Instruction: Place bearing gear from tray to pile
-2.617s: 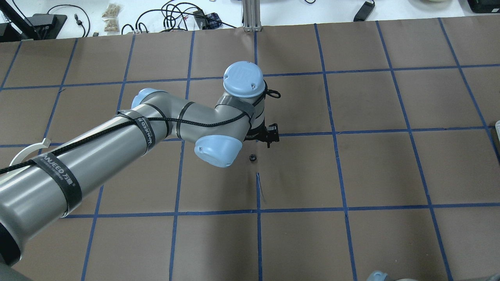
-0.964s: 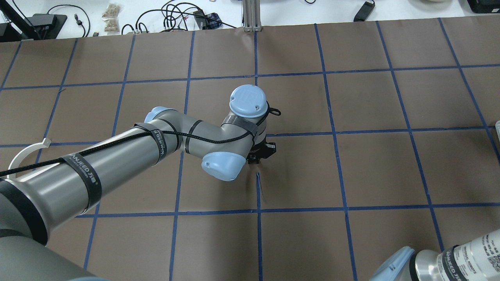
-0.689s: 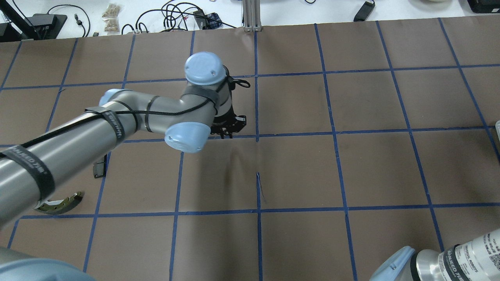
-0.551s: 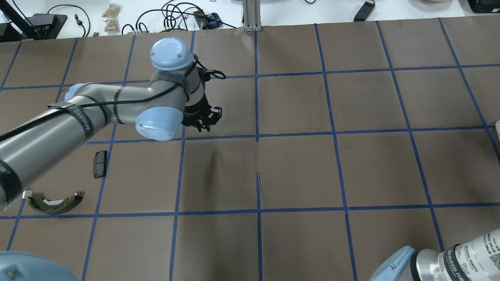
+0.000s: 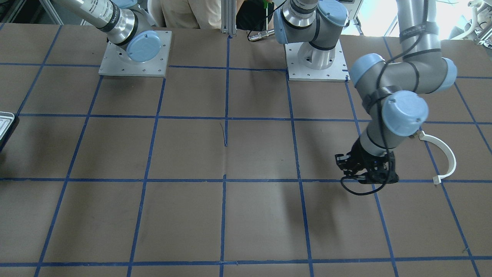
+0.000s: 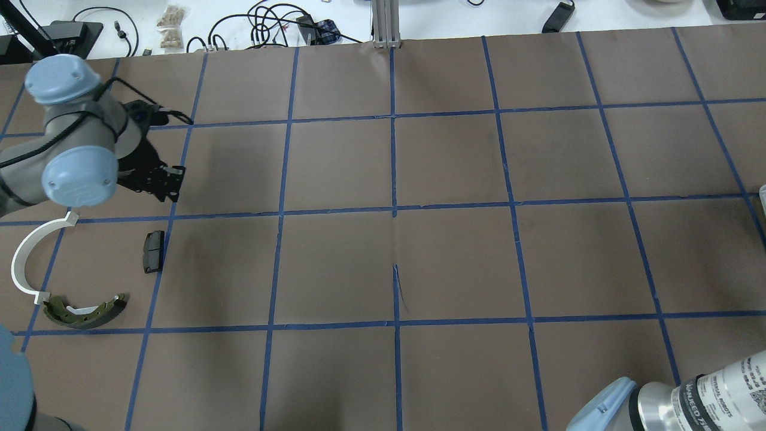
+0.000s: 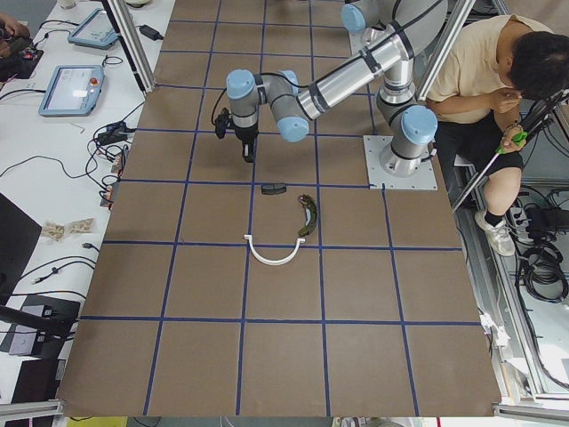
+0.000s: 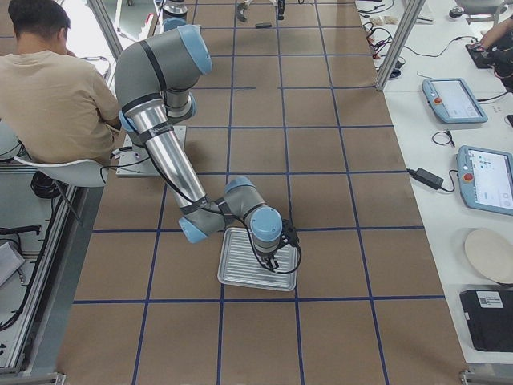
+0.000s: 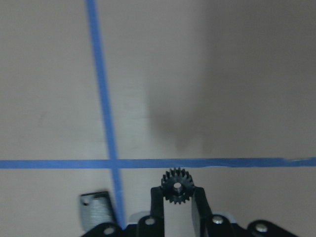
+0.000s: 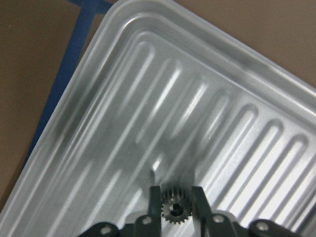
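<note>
Swinging from bench centre, my left end effector (image 6: 167, 187) is gripping the bearing gear (image 9: 177, 186) near the pile (image 6: 84, 311); lowering, releasing next.

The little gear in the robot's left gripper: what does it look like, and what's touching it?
The little gear is black, with a ring of short pointed teeth and a round hole in its middle. Metal or plastic, I cannot tell. The left gripper pinches it between two black fingers, flat face toward the wrist camera. Nothing else touches it. Beneath lies brown paper crossed by blue tape.
</note>
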